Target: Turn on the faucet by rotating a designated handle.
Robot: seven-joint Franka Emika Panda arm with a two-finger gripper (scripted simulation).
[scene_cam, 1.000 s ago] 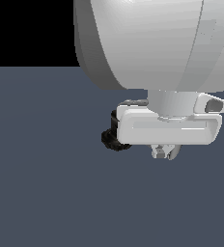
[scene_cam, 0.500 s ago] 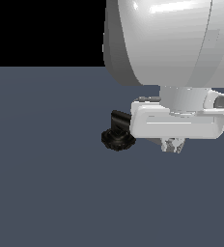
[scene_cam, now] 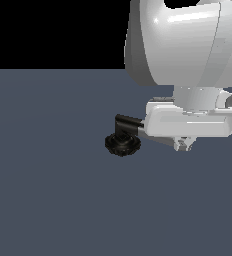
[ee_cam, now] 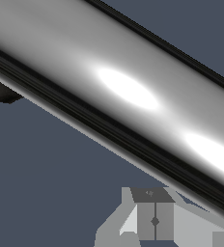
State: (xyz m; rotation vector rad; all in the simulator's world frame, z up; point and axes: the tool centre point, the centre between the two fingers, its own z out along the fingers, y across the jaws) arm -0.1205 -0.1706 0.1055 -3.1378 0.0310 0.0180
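The faucet stands on the grey floor in the exterior view, with a black ridged base [scene_cam: 122,145] and a black elbow [scene_cam: 127,123] above it. Its silver handle [scene_cam: 158,140] runs from the elbow toward the exterior view's right and is mostly hidden behind my white hand. My gripper [scene_cam: 183,145] hangs at the handle's far end with its fingers together and nothing between them. In the wrist view the handle [ee_cam: 128,91] fills the picture as a shiny bar, right beside the shut gripper [ee_cam: 155,222]. A black bit of the faucet [ee_cam: 3,91] shows behind the bar.
The flat dark grey floor [scene_cam: 53,200] surrounds the faucet. My large white arm link [scene_cam: 188,45] fills the upper part of the exterior view's right. Black background lies above the floor's far edge.
My hand has moved toward the exterior view's right and slightly up, uncovering more of the black elbow and base. The fingers stayed shut.
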